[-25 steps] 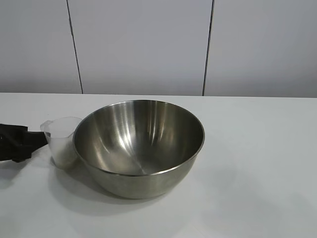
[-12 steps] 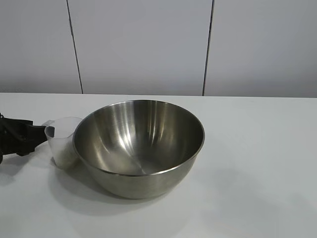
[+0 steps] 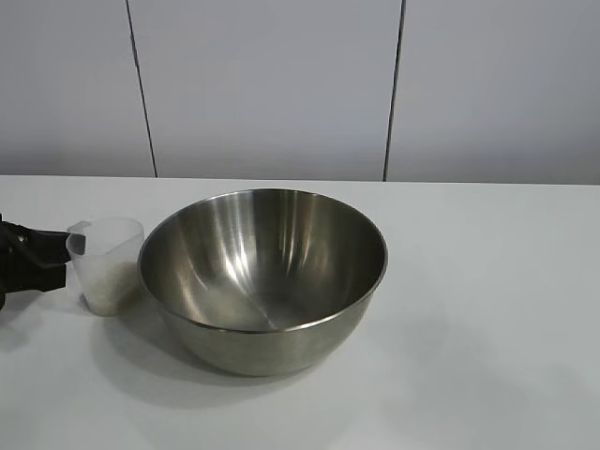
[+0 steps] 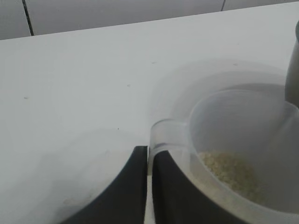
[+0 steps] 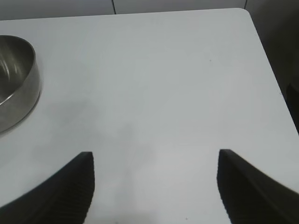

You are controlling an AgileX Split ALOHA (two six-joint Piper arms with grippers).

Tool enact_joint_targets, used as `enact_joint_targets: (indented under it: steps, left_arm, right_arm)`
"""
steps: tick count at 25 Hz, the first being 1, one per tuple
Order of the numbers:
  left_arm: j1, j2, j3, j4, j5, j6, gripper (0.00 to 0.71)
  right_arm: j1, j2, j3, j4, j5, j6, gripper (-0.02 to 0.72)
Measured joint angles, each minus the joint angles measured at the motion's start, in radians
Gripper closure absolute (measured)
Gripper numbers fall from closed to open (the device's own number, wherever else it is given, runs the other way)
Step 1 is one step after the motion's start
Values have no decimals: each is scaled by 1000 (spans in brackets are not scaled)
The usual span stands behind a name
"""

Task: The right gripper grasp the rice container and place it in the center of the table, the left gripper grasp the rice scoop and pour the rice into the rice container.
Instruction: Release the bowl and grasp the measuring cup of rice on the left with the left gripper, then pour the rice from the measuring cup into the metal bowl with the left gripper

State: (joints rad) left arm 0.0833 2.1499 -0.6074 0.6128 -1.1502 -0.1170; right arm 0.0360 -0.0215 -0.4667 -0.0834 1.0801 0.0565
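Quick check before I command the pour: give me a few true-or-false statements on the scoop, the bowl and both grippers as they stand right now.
1. The left gripper has its fingers shut on the handle tab of the rice scoop. True.
2. The rice scoop is empty. False: a small heap of rice lies in it.
3. The rice container already holds rice. False: its inside shows bare steel.
4. The right gripper is open over the bare table, holding nothing. True.
5. The scoop is tipped over the container's rim. False: it stands upright on the table beside the container.
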Motion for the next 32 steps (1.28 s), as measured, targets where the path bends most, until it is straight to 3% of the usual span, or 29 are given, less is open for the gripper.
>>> enact_joint_targets:
  steps: [5, 9, 13, 18, 23, 28, 32]
  left_arm:
    - [0, -52, 0, -5, 18, 0, 701]
    - [0, -226, 0, 37, 33, -1, 701]
    - [-25, -461, 1, 130, 121, -38, 701]
    - [-174, -717, 6, 169, 342, -7, 701]
    - [-356, -790, 6, 148, 587, 104, 701]
    - [-522, -790, -49, -55, 828, 386, 701]
    - [-617, -788, -102, -262, 943, 699, 701]
  right_arm:
    - [0, 0, 0, 0, 0, 0, 201]
    - [0, 0, 0, 0, 0, 0, 201]
    - [0, 0, 0, 0, 0, 0, 201]
    - [0, 0, 0, 0, 0, 0, 201]
    - [0, 0, 0, 0, 0, 0, 201]
    - [0, 0, 0, 0, 0, 0, 201]
    - [0, 0, 0, 0, 0, 0, 201]
